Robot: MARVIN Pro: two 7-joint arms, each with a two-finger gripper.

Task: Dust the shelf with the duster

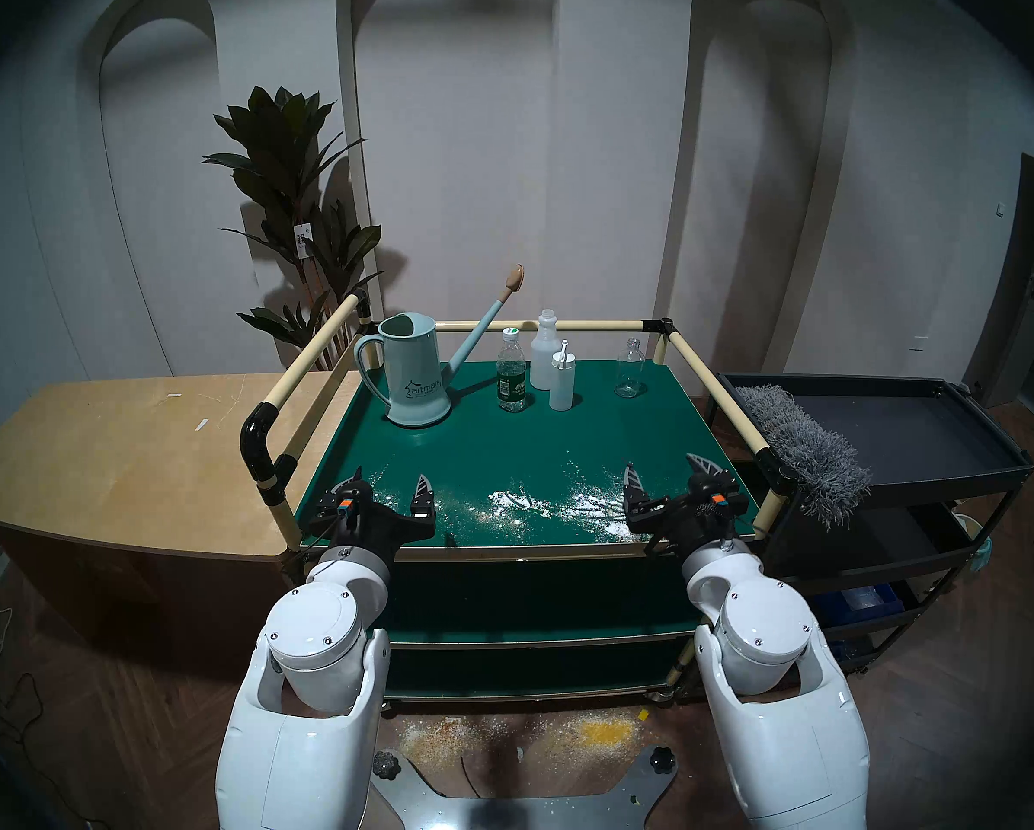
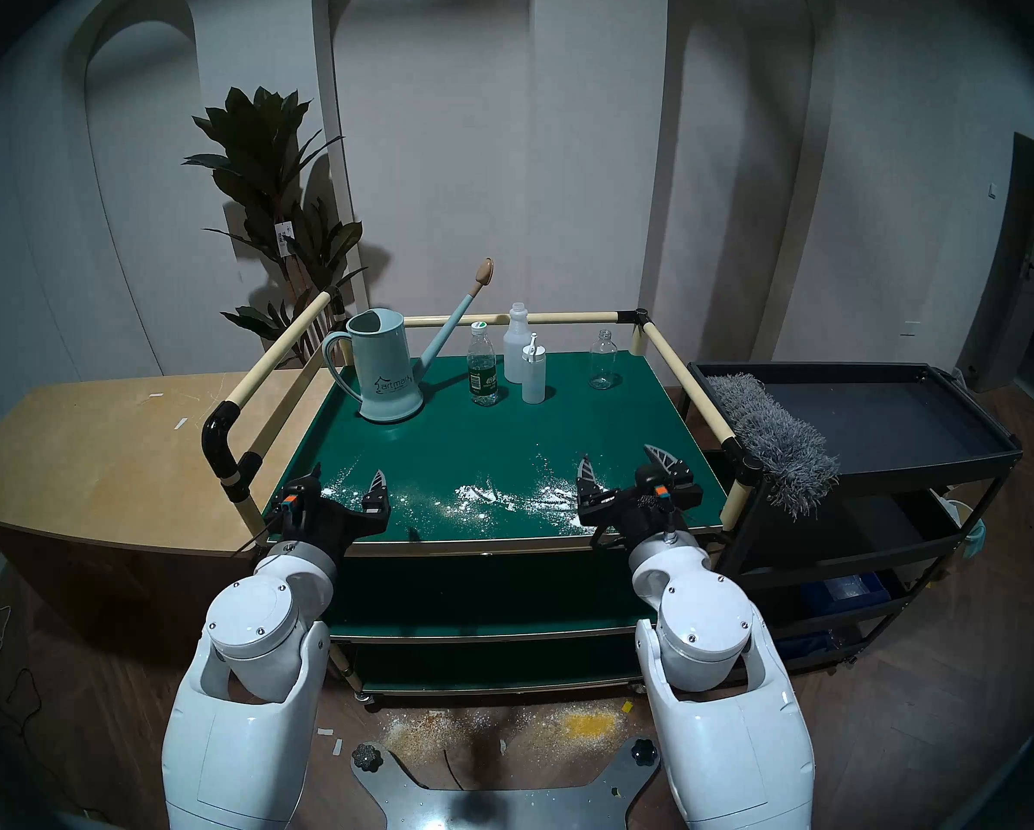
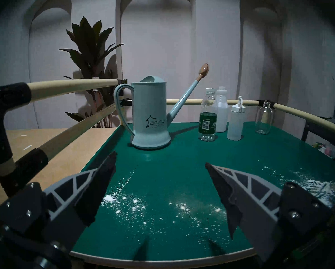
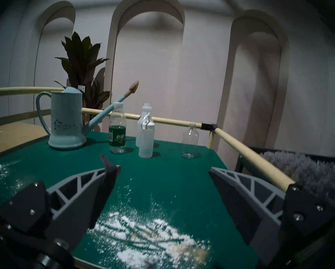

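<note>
Staged home room; arched wall niches (image 1: 454, 122), potted plant (image 1: 287, 170)

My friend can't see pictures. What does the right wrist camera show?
White powder lies spilled on a green shelf between the right gripper's open fingers. A blue watering can and four bottles stand behind; the fluffy grey duster lies off right.

Shelf (image 1: 502, 451): green board — watering can (image 1: 414, 375), four bottles at the back.
Front edge: white powder (image 1: 532, 502) scattered.
Black cart (image 1: 922, 433): duster (image 1: 802, 445) — on top tray.
</note>
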